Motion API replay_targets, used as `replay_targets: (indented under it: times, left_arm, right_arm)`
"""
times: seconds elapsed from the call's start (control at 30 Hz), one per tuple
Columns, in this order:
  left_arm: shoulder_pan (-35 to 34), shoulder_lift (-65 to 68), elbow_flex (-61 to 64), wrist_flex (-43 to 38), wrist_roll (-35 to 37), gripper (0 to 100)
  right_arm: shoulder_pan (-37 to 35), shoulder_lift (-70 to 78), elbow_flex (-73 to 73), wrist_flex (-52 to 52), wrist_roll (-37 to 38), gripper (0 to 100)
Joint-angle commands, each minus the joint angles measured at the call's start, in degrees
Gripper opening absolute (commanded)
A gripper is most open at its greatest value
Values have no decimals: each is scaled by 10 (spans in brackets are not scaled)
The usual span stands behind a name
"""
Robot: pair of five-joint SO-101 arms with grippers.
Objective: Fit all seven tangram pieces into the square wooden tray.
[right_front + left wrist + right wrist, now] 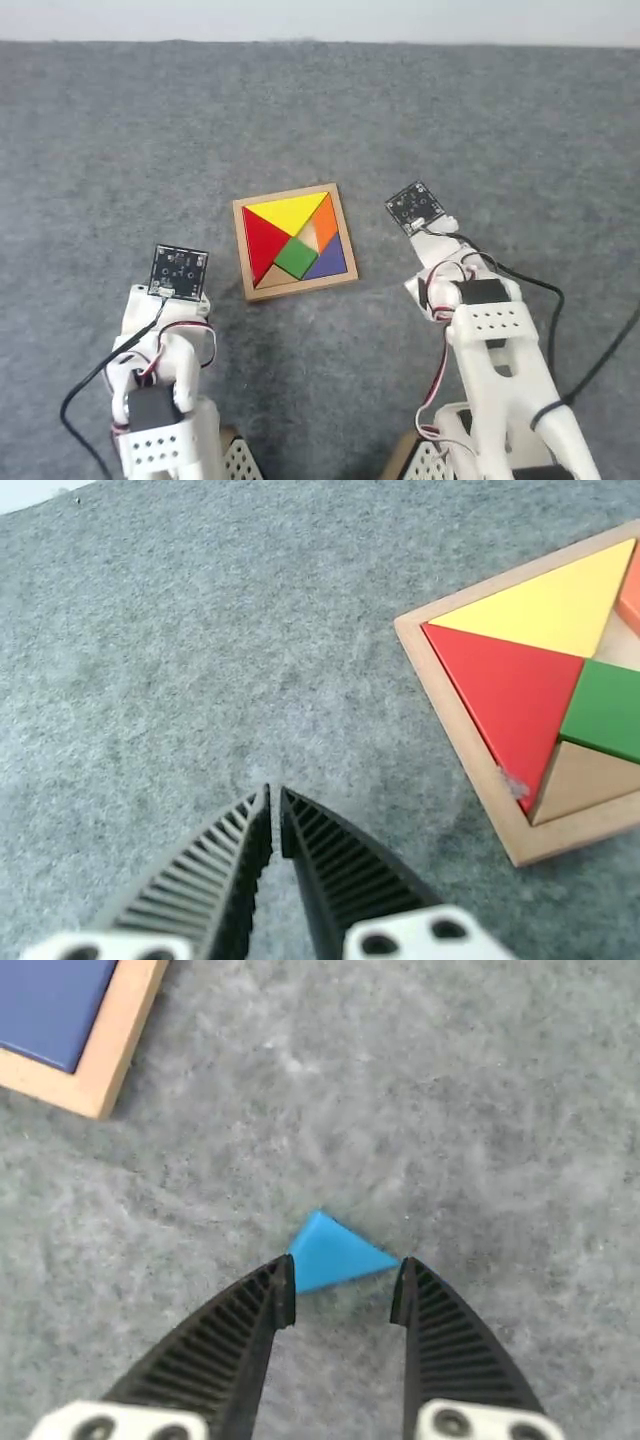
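Now the right end effector (345, 1292), half open, sits around the blue triangle (335, 1255) on the surface right of the tray (300, 287), so I think it must squeeze, lift and carry it in; the left end effector (275, 800) is closed, empty.

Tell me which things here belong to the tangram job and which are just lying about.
Job: wooden tray; in it yellow triangle, red triangle, green square, orange piece, dark blue piece; light blue triangle outside it, at the right gripper.
Lying about: grey carpet; black cable.
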Motion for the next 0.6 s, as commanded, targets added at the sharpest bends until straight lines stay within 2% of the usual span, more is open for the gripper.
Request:
replay_targets:
  times: [0.0,0.13,0.23,0.47,0.57]
  left_arm:
    - [-1,-12,-9,-16,-2,14]
    - [-1,-12,-9,-16,-2,14]
    - [-1,-12,-9,-16,-1,14]
    - [-1,-12,-9,-16,-1,14]
    - [-1,-12,-9,-16,-1,14]
  right_arm:
    - [7,-22,-14,-5,-39,177]
    - [8,-7,-48,44,-98,202]
    - [9,40,-91,85,-217,259]
    - [6,159,-169,79,-553,263]
    - [6,205,-192,79,-594,263]
